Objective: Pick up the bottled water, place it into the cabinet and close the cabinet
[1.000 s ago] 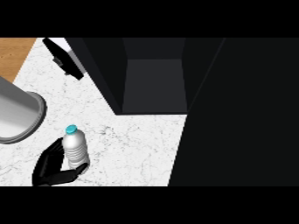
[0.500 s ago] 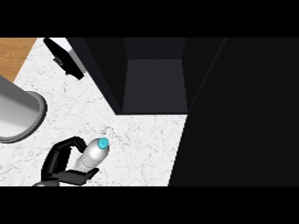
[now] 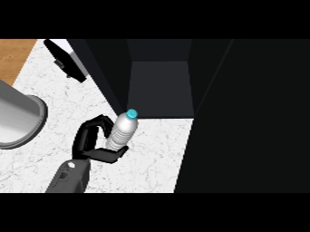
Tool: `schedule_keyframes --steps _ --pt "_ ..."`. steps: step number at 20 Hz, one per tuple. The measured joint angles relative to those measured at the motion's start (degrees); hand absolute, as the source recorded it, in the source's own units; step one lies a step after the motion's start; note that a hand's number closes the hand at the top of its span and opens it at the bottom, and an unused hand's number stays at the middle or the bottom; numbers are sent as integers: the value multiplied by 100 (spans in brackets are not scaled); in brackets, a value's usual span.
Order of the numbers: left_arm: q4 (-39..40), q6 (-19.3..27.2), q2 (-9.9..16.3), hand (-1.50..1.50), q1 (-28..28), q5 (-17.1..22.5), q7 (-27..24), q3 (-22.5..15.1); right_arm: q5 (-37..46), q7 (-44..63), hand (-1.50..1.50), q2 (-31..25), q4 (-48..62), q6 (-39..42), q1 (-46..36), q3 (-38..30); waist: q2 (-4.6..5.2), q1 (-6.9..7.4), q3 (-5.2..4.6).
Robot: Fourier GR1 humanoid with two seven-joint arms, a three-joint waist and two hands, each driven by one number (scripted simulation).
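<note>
The counter [image 3: 154, 149] is evenly and brightly lit, without glare. The cabinet [image 3: 161, 86] interior at upper centre and the frame's right are left in deep darkness.

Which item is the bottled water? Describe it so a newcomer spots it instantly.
Start at the big dark cabinet with its open compartment. Just below its front edge, over the white marble counter, the left hand curls round the bottled water. It is the only white ribbed bottle, topped by a turquoise cap.
</note>
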Motion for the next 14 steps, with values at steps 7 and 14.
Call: schedule_keyframes --steps 7,14 --pt "-613 181 -70 150 -235 998 782 -651 -24 -195 -150 -105 -13 -15 173 -9 -4 11 2" --pt "-1338 1011 15 150 -176 1922 1700 -1554 -32 -278 -150 -141 -3 -86 200 20 1 34 -4"
